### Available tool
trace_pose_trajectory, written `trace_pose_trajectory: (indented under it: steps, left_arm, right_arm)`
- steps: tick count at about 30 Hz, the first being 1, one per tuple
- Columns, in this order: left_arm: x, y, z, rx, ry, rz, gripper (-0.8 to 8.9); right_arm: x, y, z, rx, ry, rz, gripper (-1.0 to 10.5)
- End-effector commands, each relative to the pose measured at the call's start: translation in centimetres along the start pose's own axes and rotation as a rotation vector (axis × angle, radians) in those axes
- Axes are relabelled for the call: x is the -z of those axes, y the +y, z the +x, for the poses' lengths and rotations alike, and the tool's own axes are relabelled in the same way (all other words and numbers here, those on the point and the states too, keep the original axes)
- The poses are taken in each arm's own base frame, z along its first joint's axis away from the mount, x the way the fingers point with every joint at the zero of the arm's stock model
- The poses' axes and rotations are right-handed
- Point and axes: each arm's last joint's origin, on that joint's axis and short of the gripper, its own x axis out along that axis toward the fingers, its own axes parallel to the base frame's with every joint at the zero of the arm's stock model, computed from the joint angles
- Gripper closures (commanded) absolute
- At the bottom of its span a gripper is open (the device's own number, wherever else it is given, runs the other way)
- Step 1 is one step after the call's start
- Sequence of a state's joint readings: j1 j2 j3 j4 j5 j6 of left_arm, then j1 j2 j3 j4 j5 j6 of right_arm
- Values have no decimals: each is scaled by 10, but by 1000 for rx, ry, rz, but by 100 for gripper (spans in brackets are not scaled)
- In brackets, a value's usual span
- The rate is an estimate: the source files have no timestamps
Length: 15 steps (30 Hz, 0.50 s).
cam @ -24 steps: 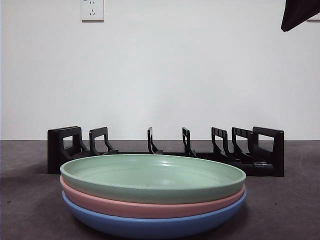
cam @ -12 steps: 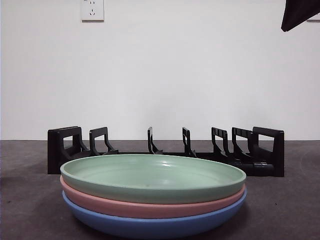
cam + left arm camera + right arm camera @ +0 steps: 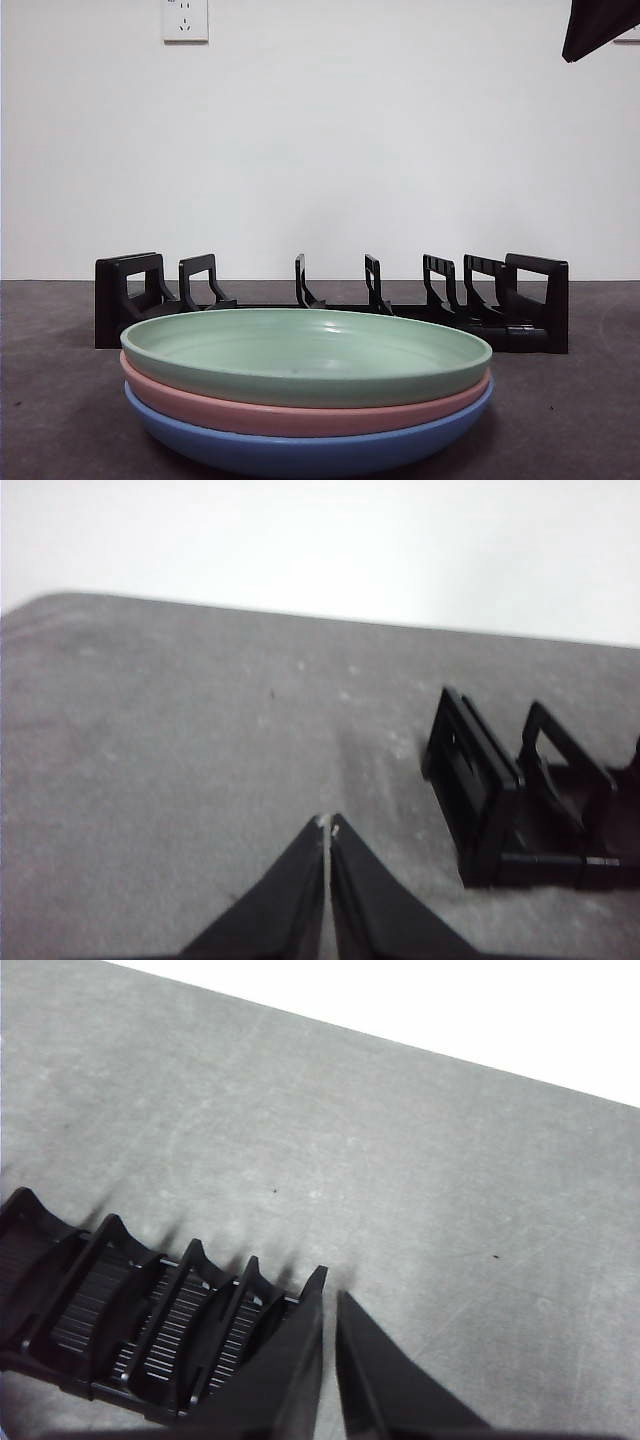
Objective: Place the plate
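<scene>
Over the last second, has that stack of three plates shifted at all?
No. The green plate on top sits in the same spot in front of the black rack in the front view, with the same rack posts showing above its rim.

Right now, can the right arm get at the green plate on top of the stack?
Probably yes. The green plate tops the stack with nothing over it. The right gripper hangs shut near the rack, holding nothing.

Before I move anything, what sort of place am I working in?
Probably a lab test bench rather than a kitchen: a bare dark tabletop, a plain white wall with a socket, and only three stacked plates before a black dish rack.
</scene>
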<state>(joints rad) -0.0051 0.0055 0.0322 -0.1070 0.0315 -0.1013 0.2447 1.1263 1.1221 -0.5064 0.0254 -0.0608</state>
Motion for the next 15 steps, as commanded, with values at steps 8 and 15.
trace_pose_trajectory:
  steps: [8, 15]
  left_arm:
    - [3, 2, 1, -11, -15, -24, 806]
    - [3, 2, 1, -11, -15, -24, 807]
  right_arm:
    - [-4, 0, -1, 0, -21, 0, 926]
    - [-4, 0, -1, 0, -20, 0, 926]
